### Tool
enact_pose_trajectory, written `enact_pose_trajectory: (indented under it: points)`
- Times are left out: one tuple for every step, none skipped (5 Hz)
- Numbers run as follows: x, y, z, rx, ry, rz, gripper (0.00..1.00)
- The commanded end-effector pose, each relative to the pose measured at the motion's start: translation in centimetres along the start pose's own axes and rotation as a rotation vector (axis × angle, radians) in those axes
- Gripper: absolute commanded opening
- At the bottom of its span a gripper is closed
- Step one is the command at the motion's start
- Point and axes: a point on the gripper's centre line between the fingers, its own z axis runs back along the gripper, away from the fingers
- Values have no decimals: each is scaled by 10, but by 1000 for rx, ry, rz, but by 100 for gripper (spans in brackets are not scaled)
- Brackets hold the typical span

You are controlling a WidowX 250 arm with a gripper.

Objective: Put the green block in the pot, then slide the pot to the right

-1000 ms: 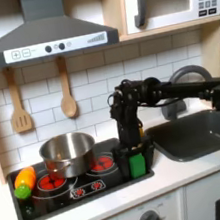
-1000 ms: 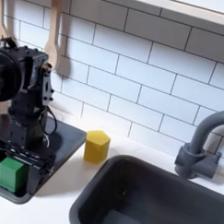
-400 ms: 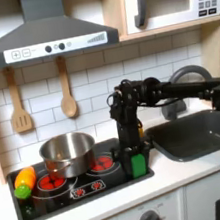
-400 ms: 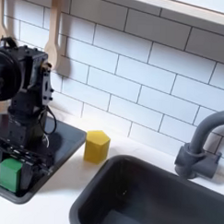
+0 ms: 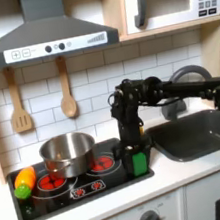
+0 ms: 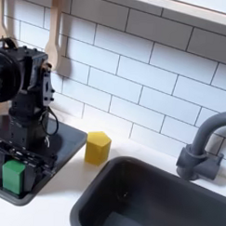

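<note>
- Standing at the stovetop's (image 5: 114, 179) front edge, the green block (image 5: 139, 163) is seen at about 4 o'clock from the pot (image 5: 69, 152) in the first exterior view, well apart from it.
- The gripper (image 5: 136, 154) is lowered right over the block; in the second exterior view the green block (image 6: 12, 175) is framed by dark finger parts. Whether the fingers are pressing on it or merely straddling it cannot be told.
- A weak or off-centre hold is judged the main risk: the block could be dropped during the lift and knocked off the stove's front edge onto the counter (image 5: 184, 176).
- If the block is carried too low toward 10 o'clock, the pot's rim could be struck and the pot shoved out of place.
- A release made short of the rim would leave the block on the red burners (image 5: 99, 165) rather than inside.
- The orange-and-green toy vegetable (image 5: 23, 181) lies at the pot's 8 o'clock and is not expected to interfere.
- The sink (image 5: 202, 132) sits at 3 o'clock of the stove; a slide carried too far that way could tip the pot over the stovetop's edge.
- The yellow five-sided block (image 6: 97, 148), seen in the second exterior view beside the stove, could be bumped by such a slide.
</note>
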Motion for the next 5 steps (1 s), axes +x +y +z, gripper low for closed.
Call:
enact_pose_trajectory:
  points:
    - [14, 3, 35, 5, -109, 6, 0]
    - [24, 6, 51, 8, -162, 26, 0]
    - [33, 16, 66, 26, -217, 52, 0]
    - [42, 30, 82, 43, -271, 92, 0]
    - [53, 42, 86, 47, -294, 126, 0]
